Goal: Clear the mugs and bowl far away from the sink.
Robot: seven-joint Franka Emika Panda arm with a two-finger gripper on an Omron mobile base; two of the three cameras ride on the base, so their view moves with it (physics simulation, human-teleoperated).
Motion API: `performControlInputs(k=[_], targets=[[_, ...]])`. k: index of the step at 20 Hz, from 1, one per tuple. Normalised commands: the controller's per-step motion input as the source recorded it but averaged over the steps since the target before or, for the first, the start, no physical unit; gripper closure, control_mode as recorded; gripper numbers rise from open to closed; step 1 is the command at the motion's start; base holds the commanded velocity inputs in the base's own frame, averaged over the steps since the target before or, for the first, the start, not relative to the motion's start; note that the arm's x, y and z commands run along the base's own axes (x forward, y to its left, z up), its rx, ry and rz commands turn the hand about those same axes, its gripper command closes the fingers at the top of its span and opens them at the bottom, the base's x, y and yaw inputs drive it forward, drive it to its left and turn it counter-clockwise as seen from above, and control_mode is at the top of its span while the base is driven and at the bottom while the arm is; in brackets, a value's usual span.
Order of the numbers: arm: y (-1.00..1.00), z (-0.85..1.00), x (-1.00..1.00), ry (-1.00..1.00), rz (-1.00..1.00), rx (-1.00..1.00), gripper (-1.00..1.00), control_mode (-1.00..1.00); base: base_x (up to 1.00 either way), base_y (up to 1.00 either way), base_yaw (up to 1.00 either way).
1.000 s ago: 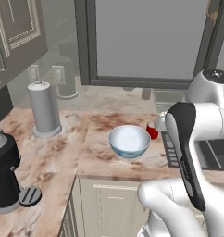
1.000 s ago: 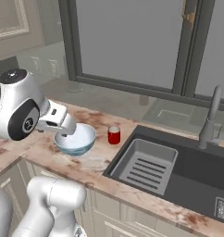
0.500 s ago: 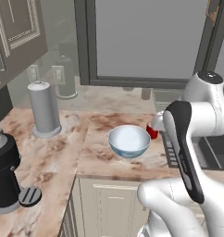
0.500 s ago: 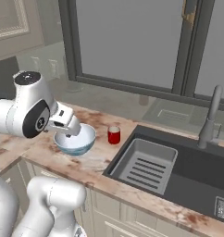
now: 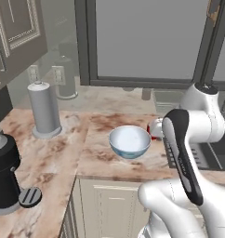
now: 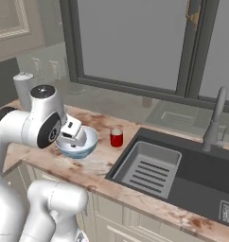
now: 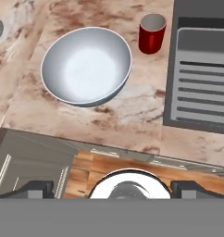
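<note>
Pincer (image 7: pixel 112 190) open above one bowl (image 7: pixel 86 66), one red mug (image 7: pixel 151 33).

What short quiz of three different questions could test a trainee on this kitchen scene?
1. True or false: the red mug stands inside the bowl.
2. What lies nearest the sink? A) bowl B) red mug C) paper towel roll
3. Fill in: the tool's tips stand ____.

Key: 1. False, it stands on the counter beside the bowl. 2. B. 3. Open, holding nothing.
</note>
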Motion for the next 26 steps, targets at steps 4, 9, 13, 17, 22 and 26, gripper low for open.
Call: performControlInputs(k=[4, 9, 13, 17, 22, 26], targets=[[0.00, -0.29, 0.33, 0.01, 0.00, 0.00, -1.00, -1.00, 0.00, 0.00, 0.00], [0.00, -0.23, 0.43, 0.03, 0.00, 0.00, -1.00, -1.00, 0.00, 0.00, 0.00], [-0.01, -0.17, 0.28, 0.08, 0.00, 0.00, -1.00, -1.00, 0.00, 0.00, 0.00], [-0.02, -0.19, 0.38, 0.08, 0.00, 0.00, -1.00, -1.00, 0.00, 0.00, 0.00], [-0.04, -0.22, 0.37, 0.03, 0.00, 0.00, -1.00, -1.00, 0.00, 0.00, 0.00], [-0.03, -0.34, 0.28, 0.00, 0.00, 0.01, -1.00, -1.00, 0.00, 0.00, 0.00]])
